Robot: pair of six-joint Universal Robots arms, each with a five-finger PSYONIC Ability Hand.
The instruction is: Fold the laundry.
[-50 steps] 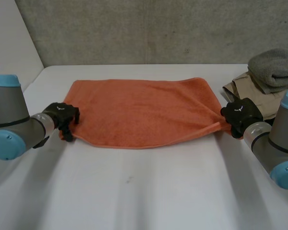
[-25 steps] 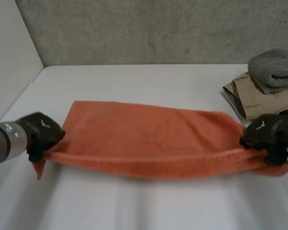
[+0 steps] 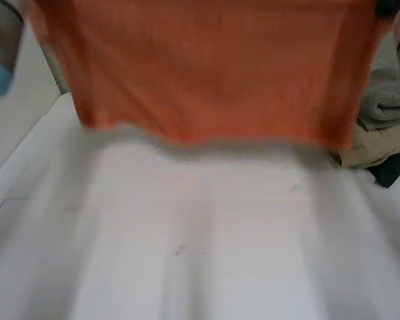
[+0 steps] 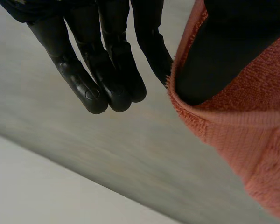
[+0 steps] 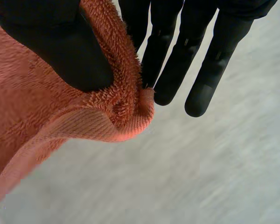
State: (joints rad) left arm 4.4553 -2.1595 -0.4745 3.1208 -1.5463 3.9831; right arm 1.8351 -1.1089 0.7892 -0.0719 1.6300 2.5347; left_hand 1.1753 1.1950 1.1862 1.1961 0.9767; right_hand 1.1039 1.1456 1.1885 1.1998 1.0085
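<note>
An orange towel (image 3: 213, 67) hangs spread in the air above the white table (image 3: 200, 253) in the head view, its lower edge clear of the tabletop. My left hand (image 4: 107, 70) pinches one upper corner of the towel (image 4: 252, 140) between its thumb and a straight finger; the other fingers point straight, free of the cloth. My right hand (image 5: 186, 46) pinches the opposite upper corner of the towel (image 5: 37, 121) the same way, with the thumb pressing the terry cloth against a finger. Both arms are raised at the towel's two sides.
A pile of other laundry lies at the table's right side: a grey cloth (image 3: 387, 93) on top, a beige garment (image 3: 380, 150) under it and something dark (image 3: 393, 170) beside that. A concrete wall stands behind the table.
Both hands have lifted the towel off the table by its two corners. It went from lying flat to hanging stretched and high, close in front of the head camera.
</note>
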